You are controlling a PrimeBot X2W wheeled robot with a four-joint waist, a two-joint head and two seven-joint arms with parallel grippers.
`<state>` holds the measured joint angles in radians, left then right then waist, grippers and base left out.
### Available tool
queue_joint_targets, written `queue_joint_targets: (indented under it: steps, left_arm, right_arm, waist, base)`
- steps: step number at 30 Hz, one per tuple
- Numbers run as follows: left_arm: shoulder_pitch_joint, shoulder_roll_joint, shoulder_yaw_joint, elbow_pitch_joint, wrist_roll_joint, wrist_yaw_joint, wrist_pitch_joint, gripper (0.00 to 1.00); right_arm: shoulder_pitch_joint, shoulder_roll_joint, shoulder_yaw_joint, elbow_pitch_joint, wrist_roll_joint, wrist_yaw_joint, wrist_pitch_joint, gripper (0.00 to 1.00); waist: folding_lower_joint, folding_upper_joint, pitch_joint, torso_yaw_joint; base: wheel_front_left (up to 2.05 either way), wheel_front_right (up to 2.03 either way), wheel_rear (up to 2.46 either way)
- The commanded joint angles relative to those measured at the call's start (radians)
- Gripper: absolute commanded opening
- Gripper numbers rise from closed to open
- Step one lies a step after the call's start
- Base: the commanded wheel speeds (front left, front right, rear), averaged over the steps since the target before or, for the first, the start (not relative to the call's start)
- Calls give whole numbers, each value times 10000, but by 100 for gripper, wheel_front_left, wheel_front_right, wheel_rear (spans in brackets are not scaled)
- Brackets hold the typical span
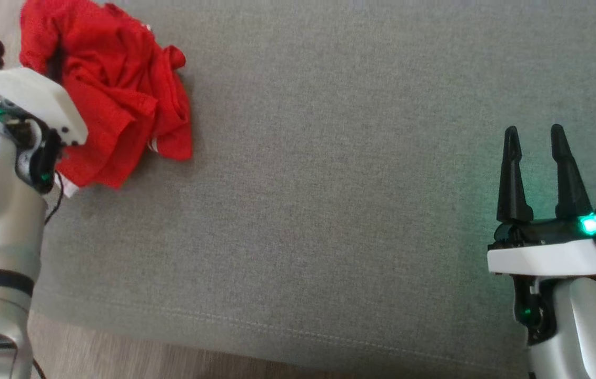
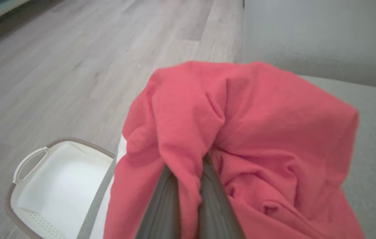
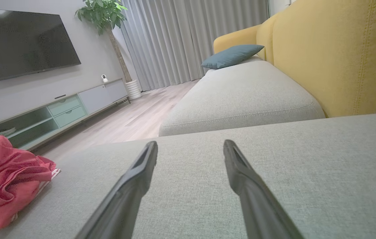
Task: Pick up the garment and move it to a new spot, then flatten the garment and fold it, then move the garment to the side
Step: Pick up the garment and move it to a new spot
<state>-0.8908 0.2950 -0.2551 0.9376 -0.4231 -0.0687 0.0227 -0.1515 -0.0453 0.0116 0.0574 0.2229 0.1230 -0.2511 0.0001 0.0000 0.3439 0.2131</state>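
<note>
- The crumpled red cloth garment [image 1: 119, 89] sits at the left edge of the grey fabric sofa cushion [image 1: 329, 210], with a fold pinched in the left pincer [image 2: 189, 164].
- Lift it well clear before carrying it toward the cushion's middle.
- The right pincer [image 1: 535, 138], spread, hovers over the cushion's right end.

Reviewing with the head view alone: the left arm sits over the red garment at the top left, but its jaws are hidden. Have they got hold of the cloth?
Observer: Yes. The left wrist view shows the left gripper with jaws shut on a fold of the red garment.
Operator: Anything on the floor there?
Observer: A white basket stands on the wood floor beside the sofa.
Operator: What lies ahead on the right?
Observer: A teal pillow rests on the next seat cushion, by the yellow backrest.
</note>
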Motion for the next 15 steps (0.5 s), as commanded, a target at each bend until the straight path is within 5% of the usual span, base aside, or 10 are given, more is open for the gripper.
queue_joint_targets:
  steps: [1, 15]
  left_arm:
    - [-547, 698, 347, -420, 103, 114, -356, 0]
    - [-304, 970, 732, -3426, -169, 611, -1004, 0]
  right_arm:
    - [-41, -49, 271, -249, 116, 77, -107, 100]
    - [340, -49, 411, 75, 830, 77, -107, 100]
  waist:
    - [-1, 0, -327, 21]
    - [-1, 0, -1997, 54]
  base:
    - [0, 0, 0]
    - [0, 0, 0]
